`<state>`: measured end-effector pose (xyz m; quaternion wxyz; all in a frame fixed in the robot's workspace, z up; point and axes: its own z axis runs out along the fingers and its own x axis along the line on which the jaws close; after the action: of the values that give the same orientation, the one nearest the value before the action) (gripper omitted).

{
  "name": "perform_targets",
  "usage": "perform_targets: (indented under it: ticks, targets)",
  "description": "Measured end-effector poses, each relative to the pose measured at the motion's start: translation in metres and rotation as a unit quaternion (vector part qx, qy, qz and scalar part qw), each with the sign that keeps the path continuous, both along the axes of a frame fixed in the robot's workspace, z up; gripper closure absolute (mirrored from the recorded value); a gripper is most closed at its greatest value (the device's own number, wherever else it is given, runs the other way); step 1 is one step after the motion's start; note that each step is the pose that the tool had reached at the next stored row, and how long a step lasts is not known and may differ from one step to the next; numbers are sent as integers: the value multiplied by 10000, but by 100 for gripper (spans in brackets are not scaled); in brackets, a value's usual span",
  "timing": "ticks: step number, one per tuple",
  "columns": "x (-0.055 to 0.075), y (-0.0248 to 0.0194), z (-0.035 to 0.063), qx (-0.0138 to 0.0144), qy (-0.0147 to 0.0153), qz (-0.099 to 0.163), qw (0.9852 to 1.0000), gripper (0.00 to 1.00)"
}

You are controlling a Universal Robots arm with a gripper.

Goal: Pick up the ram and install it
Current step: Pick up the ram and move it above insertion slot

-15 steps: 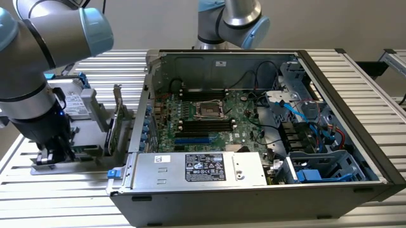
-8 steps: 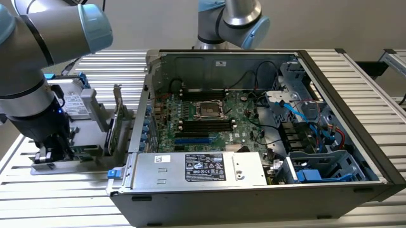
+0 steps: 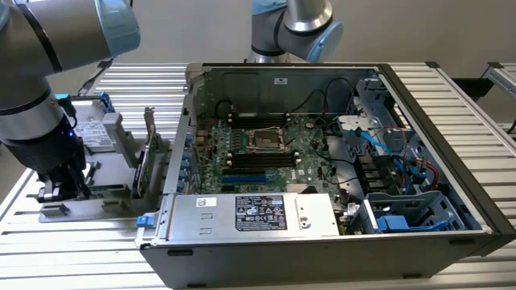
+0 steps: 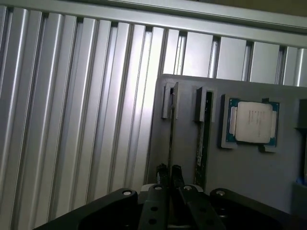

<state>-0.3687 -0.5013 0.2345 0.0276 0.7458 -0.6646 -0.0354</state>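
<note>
Wrist view: tool pinched narrow on the ram in its holder; a skewed grip could jam it in the slots

The holder, with the ram standing beside the processor, lies at the exterior view's left of the case

Big grey arm reaches across on the exterior view's left, with its base joints up at the back. The wrist points straight down and the gripper hangs vertical, down low. In the wrist view the two slim fingers sit drawn in close, pinching the thin edge of the ram, outer knuckles spread wide either side.
</note>
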Motion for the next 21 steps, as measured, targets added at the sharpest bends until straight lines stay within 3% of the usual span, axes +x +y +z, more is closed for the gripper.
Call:
perform_targets:
  ticks: [10,21]
  targets:
    - [78,0,456,0,10,-14,10000,86]
    - [455,-12,954,11,48,-14,10000,86]
